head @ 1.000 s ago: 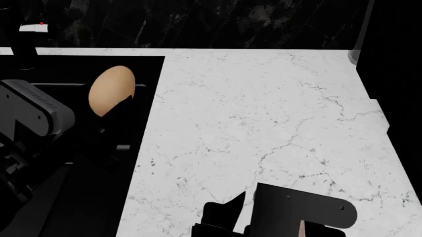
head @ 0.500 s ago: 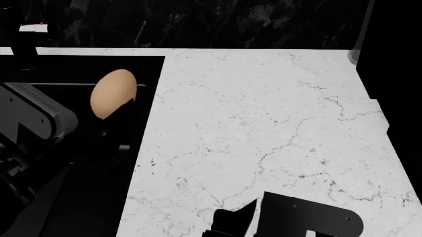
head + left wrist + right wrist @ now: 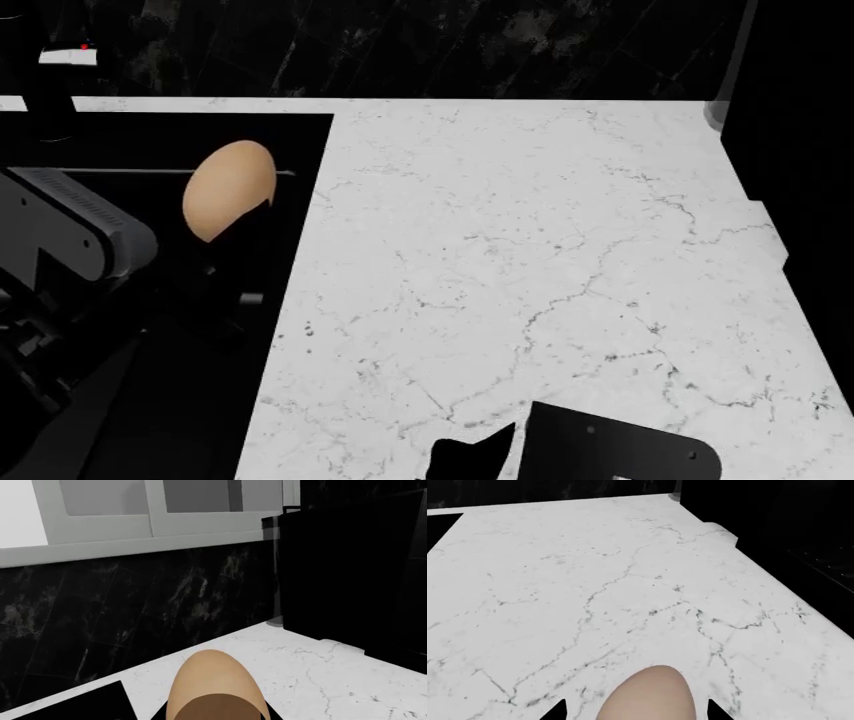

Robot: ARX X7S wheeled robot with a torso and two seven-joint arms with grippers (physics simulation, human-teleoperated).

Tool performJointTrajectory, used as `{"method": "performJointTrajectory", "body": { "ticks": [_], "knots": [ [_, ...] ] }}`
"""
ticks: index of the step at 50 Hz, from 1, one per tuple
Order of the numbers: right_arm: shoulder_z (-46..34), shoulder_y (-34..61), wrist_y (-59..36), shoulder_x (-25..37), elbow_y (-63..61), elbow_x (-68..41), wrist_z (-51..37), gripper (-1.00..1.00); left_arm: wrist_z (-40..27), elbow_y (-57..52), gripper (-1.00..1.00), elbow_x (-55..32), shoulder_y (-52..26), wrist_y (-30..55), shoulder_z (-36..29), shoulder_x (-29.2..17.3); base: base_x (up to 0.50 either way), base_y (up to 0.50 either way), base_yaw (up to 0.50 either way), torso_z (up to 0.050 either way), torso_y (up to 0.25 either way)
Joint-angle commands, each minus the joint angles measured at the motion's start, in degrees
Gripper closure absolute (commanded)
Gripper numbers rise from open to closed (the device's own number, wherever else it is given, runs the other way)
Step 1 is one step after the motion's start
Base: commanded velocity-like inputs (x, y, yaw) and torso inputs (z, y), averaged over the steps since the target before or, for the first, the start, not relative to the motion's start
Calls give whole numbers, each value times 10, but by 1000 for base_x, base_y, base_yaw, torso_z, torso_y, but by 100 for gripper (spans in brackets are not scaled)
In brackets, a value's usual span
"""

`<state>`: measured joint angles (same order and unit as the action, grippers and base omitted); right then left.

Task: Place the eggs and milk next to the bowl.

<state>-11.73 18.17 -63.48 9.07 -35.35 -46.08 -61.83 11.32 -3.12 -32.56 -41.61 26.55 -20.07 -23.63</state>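
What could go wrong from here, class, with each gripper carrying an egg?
1. The tan egg in the left gripper hangs over the dark area beside the counter; a slip could drop it off the marble.
2. No bowl or milk is in view, so the pale egg could be set down in the wrong spot.

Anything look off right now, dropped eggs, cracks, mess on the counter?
Nothing stands out. The tan egg sits intact in the left gripper, the paler egg in the right gripper. The marble counter shows no spill. Bowl and milk are out of view.
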Motion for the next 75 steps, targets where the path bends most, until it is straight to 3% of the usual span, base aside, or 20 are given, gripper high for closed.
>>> {"method": "performJointTrajectory", "body": {
  "ticks": [1,35,36,60,68,75],
  "knots": [
    [11,-10,17,-9,10,5,20,-100,5,-7,100,-10,1,11,17,9,0,0,0,0,0],
    [6,-18,60,1,37,8,33,-100,2,-1,100,-11,-2,9,11,9,0,0,0,0,0],
    [6,-19,60,-1,37,7,29,100,2,0,100,-10,-2,8,11,9,0,0,0,0,0],
    [5,2,35,12,-6,-20,6,100,-2,-7,100,-14,3,8,10,4,0,0,0,0,0],
    [-14,46,15,52,-25,-30,37,100,-11,-17,100,-19,13,11,14,2,0,0,0,0,0],
    [-24,88,9,112,-47,-23,76,100,-68,-64,100,-36,34,46,36,-3,0,0,0,0,0]
  ]
}}
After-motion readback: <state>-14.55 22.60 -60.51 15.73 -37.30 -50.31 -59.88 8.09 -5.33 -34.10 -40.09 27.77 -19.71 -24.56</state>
